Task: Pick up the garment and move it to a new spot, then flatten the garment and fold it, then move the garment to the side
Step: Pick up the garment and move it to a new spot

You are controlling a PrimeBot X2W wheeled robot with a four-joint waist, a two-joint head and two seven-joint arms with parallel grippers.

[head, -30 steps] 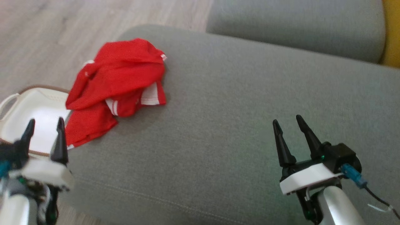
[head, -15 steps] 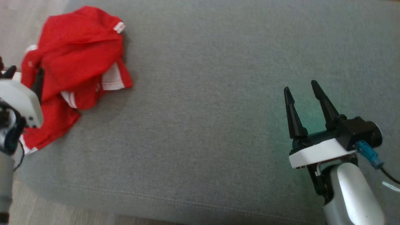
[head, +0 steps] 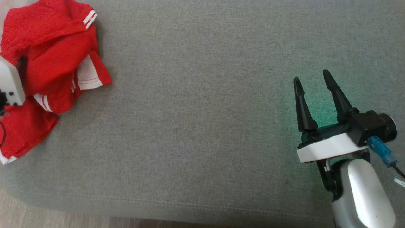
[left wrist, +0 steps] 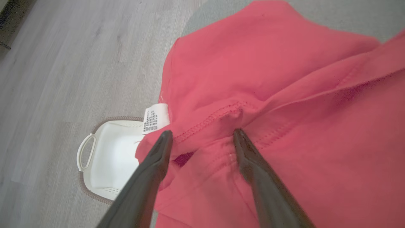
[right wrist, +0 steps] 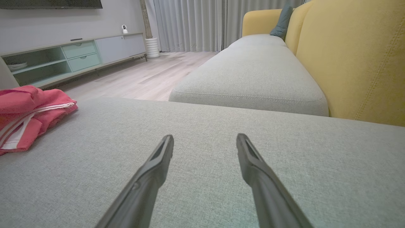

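The red garment [head: 47, 53] with white stripes lies crumpled on the far left of the grey couch cushion [head: 202, 126], also seen low from the side as the red garment [right wrist: 28, 107]. My left gripper [left wrist: 202, 132] is open, its two dark fingers pressed down either side of a stitched fold of the garment [left wrist: 269, 63]. In the head view its white housing [head: 9, 84] sits over the cloth at the left edge. My right gripper [head: 311, 76] hovers open over bare cushion at the right, far from the garment, with nothing between its fingers [right wrist: 158, 164].
A white basket [left wrist: 107, 158] with a handle stands on the wooden floor [left wrist: 63, 63] just below the cushion's left edge. A second grey cushion [right wrist: 253, 76] and a yellow backrest [right wrist: 354, 57] lie beyond the right gripper. A low TV cabinet [right wrist: 76, 53] stands across the room.
The head camera has swung down and right, so the garment sits at the left edge. My left gripper has reached forward from beside the basket onto the garment. The right gripper stays open.
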